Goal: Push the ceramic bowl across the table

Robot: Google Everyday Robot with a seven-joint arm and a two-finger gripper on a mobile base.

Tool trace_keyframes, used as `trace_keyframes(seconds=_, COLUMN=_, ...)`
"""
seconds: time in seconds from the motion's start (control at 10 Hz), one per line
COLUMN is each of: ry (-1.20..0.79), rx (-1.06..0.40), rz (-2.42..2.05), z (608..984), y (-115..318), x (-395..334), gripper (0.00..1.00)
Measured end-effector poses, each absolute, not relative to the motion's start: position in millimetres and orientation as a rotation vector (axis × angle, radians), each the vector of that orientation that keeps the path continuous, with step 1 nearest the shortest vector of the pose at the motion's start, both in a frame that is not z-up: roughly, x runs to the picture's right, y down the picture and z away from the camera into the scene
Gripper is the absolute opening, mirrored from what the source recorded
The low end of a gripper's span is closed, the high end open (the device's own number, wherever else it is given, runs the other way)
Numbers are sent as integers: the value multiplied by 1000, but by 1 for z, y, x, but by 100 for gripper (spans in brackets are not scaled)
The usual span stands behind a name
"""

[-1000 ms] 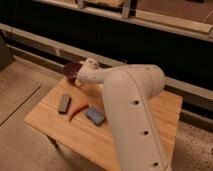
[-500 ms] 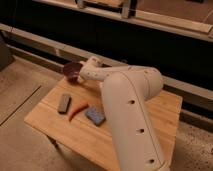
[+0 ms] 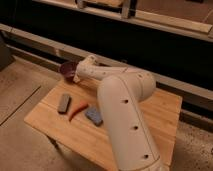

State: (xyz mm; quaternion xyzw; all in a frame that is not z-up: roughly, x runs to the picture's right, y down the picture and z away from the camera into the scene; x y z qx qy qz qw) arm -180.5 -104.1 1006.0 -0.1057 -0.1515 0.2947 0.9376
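The ceramic bowl (image 3: 67, 70), small, round and dark maroon, sits at the far left back corner of the table (image 3: 162, 112), right at its edge. My white arm reaches from the lower right across the wooden top. My gripper (image 3: 77, 76) is at the bowl's right side, against or very close to its rim. The arm hides part of the table's middle.
A grey rectangular block (image 3: 63, 103), a red chili-shaped object (image 3: 77, 110) and a blue sponge-like pad (image 3: 93, 116) lie on the left half of the table. A dark wall with metal rails runs behind the table. Concrete floor lies to the left and in front.
The arm's elbow has shifted slightly. The bowl and gripper have moved a little to the left at the back left corner.
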Motion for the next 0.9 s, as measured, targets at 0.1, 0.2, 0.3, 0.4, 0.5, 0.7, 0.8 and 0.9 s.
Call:
trace_keyframes(seconds=0.1, ry=-305, rx=-215, rz=585, z=1009, y=-111, x=-183, gripper=65)
trace_keyframes(seconds=0.2, ry=-303, rx=-212, rz=571, z=1011, y=-118, x=-187, gripper=65)
trace_keyframes(seconds=0.3, ry=-303, rx=-209, rz=561, z=1012, y=-125, x=-192, gripper=65)
trace_keyframes(seconds=0.4, ry=-302, rx=-204, rz=551, z=1013, y=-132, x=-197, gripper=65)
trace_keyframes(seconds=0.5, ry=-301, rx=-200, rz=544, z=1015, y=-136, x=-200, gripper=65)
trace_keyframes(seconds=0.7, ry=-294, rx=-207, rz=517, z=1020, y=-139, x=-213, gripper=65)
trace_keyframes(seconds=0.8, ry=-292, rx=-211, rz=504, z=1022, y=-138, x=-219, gripper=65)
trace_keyframes(seconds=0.9, ry=-284, rx=-218, rz=483, z=1026, y=-137, x=-228, gripper=65)
